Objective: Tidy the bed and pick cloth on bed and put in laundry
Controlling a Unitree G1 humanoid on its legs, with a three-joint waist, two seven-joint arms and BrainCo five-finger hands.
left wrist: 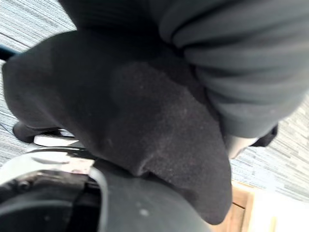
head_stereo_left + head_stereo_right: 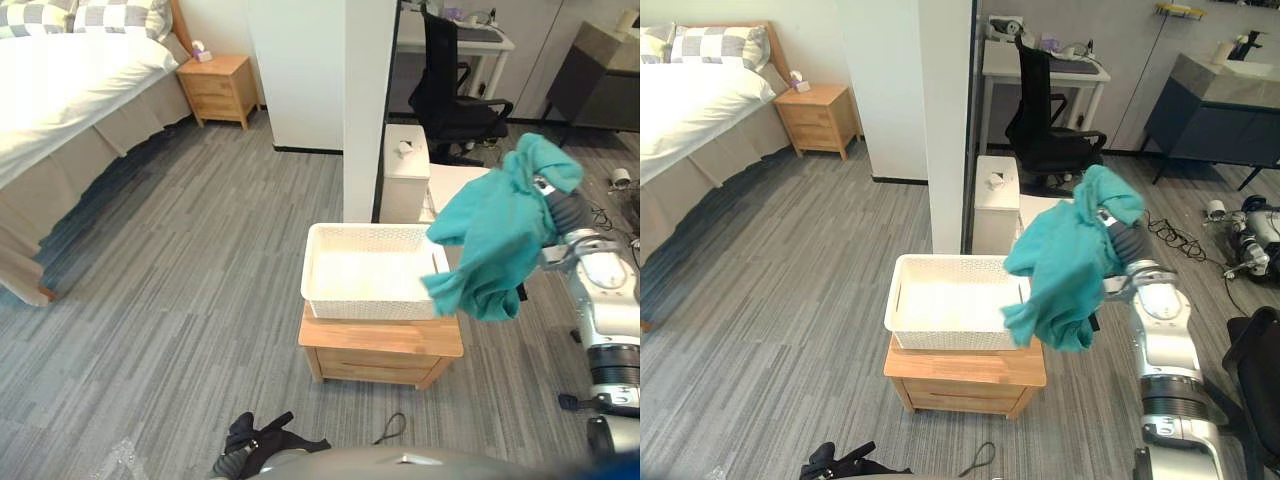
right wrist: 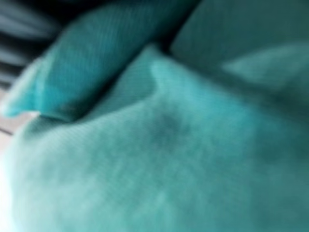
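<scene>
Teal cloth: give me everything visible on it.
The teal cloth is soft, matte, knit-looking fabric, crumpled into loose folds. It drapes over the right hand, mostly covering it, and hangs in the air at the right rim of the white basket on the wooden cabinet. Whether it touches the rim is unclear.

Looks like a bedroom corner sharing a room with an office, sort of a studio flat or demo setup. There's a bed point(image 2: 60, 90) with a white cover and 2 checked pillows point(image 2: 118, 15), and a wooden nightstand point(image 2: 222, 92) beside it with a tissue box point(image 2: 202, 52) on top. A white basket point(image 2: 330, 295) sits on a low wooden cabinet point(image 2: 380, 358) by a white partition point(image 2: 368, 100). Past that are a desk point(image 2: 1080, 62), a black office chair point(image 2: 1040, 125) and a dark cabinet point(image 2: 1215, 130).
</scene>
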